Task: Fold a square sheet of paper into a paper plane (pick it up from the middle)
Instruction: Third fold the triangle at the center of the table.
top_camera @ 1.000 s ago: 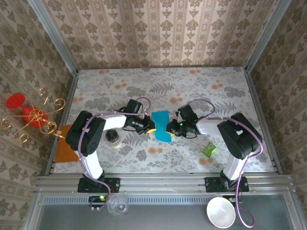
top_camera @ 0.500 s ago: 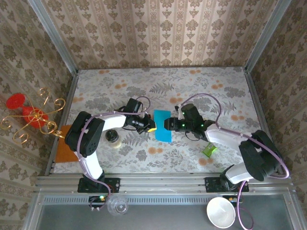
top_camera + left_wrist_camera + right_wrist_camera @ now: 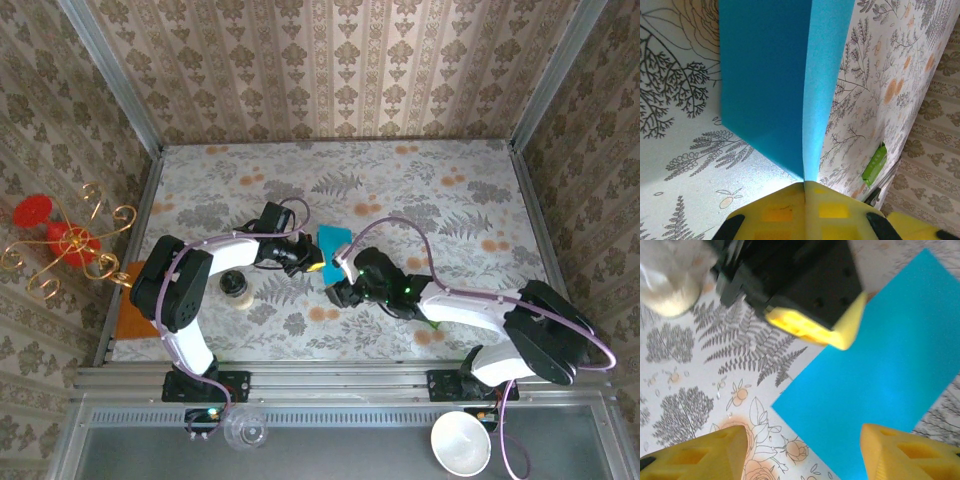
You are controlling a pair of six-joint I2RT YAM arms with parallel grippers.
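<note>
Left gripper (image 3: 312, 268) stays clamped on the left edge of the square sheet of paper (image 3: 334, 240), which sits mid-table and shows 1 centre crease. Right gripper (image 3: 802, 435) has let go and swung round to the sheet's near side, jaws apart over it. The left now holds the sheet alone, so the right looks free for the next fold.

We look down on the thin teal-blue paper sheet (image 3: 332, 240) from high above, on its near side. Our left wrist view sits almost against it, facing along its fold; our right wrist view hangs close above. All three share it.
</note>
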